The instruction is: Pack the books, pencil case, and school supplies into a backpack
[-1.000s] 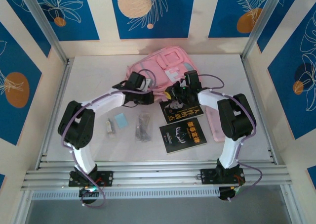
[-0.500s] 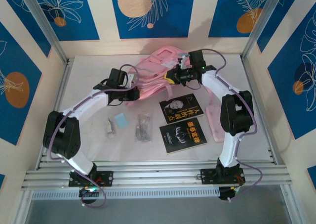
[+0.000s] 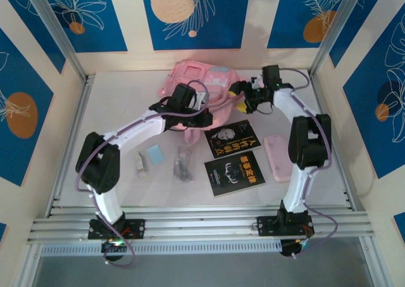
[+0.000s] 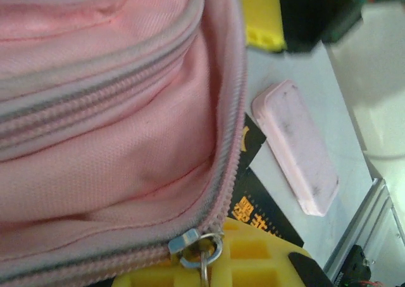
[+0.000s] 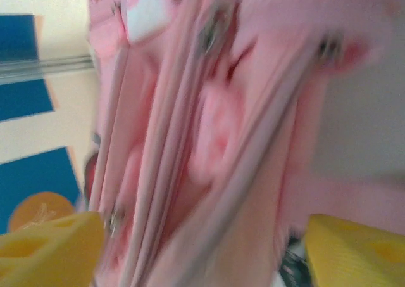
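Left hand (image 3: 193,104) pinched tight on the zipper pull (image 4: 201,251) of the pink backpack (image 3: 209,78), which lies at the middle of the table's (image 3: 120,103) far edge; right hand (image 3: 243,95) at the backpack's right side, fingers (image 5: 44,246) spread wide, gripping nothing, blurred pink fabric between them; face book (image 3: 232,138) and emblem book (image 3: 237,173) flat near table centre, just apart; pencil case (image 3: 278,155) beside them toward the right edge; clear packet (image 3: 183,163), light-blue square (image 3: 154,154) and white piece (image 3: 139,163) left of the books.
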